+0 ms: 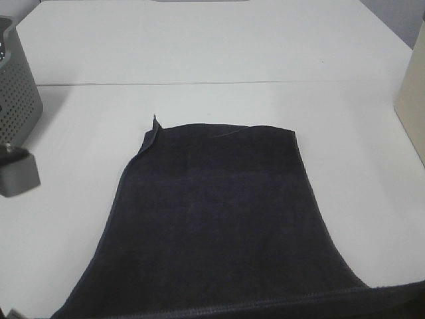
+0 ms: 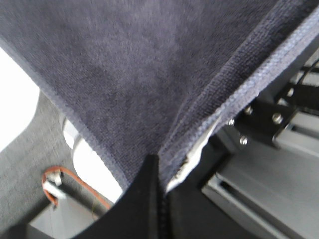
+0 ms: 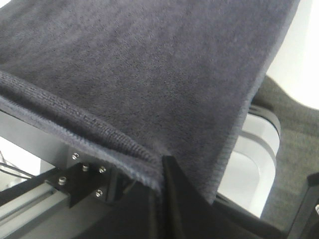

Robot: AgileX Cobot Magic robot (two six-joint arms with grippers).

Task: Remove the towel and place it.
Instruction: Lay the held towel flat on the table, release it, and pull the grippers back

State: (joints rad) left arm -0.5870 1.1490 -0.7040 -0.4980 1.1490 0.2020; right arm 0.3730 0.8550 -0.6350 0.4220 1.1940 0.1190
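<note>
The dark charcoal towel (image 1: 219,212) lies mostly on the white table (image 1: 199,53), its near hem lifted at the front edge. Its far left corner (image 1: 151,136) is folded over. Neither gripper shows in the high view. In the left wrist view my left gripper (image 2: 158,167) is shut on the towel's hemmed corner (image 2: 139,74). In the right wrist view my right gripper (image 3: 162,167) is shut on the other near corner of the towel (image 3: 149,74). The cloth stretches away from both grippers.
A grey perforated basket (image 1: 16,86) stands at the table's left edge, with a grey part of my left arm in front of it. A beige box (image 1: 413,93) stands at the right edge. Aluminium frame rails (image 2: 279,124) show under the table's front.
</note>
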